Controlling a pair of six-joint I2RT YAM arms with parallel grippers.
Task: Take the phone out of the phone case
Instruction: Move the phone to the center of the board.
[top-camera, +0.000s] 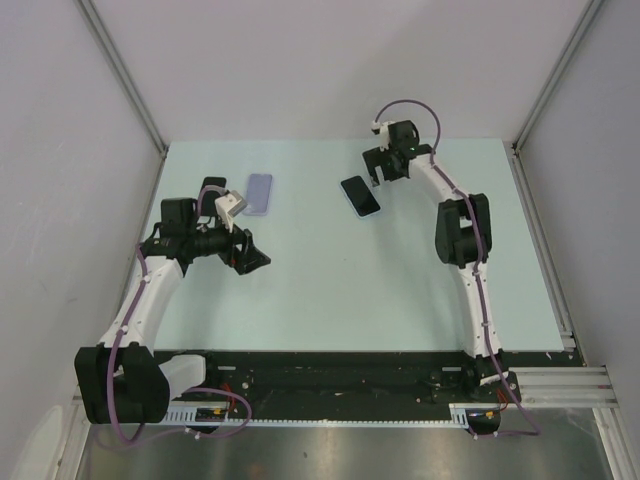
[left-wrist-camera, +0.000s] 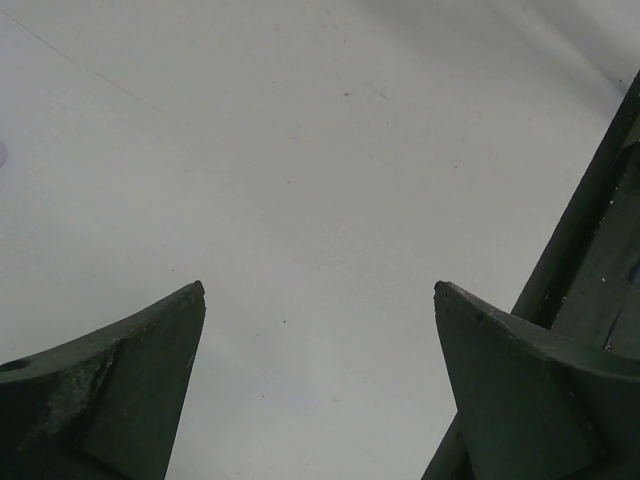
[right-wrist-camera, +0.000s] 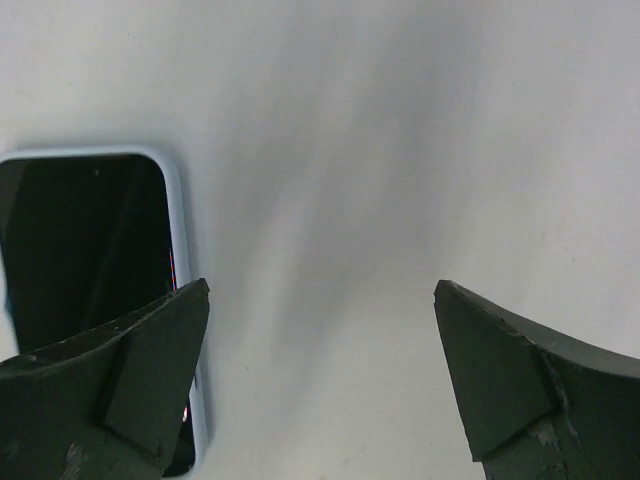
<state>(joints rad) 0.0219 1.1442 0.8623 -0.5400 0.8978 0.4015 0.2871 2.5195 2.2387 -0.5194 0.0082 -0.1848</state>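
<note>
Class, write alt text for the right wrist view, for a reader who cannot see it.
A dark-screened phone with a pale blue rim lies flat at lower left, partly hidden behind the open right gripper. Pale table fills the rest.

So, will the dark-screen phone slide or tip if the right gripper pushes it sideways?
The phone lies flat on the smooth table, so it would probably slide, not tip or roll. Its pale blue rim sits low, so the right gripper may slip off it. It looks rigid and should not bend.
</note>
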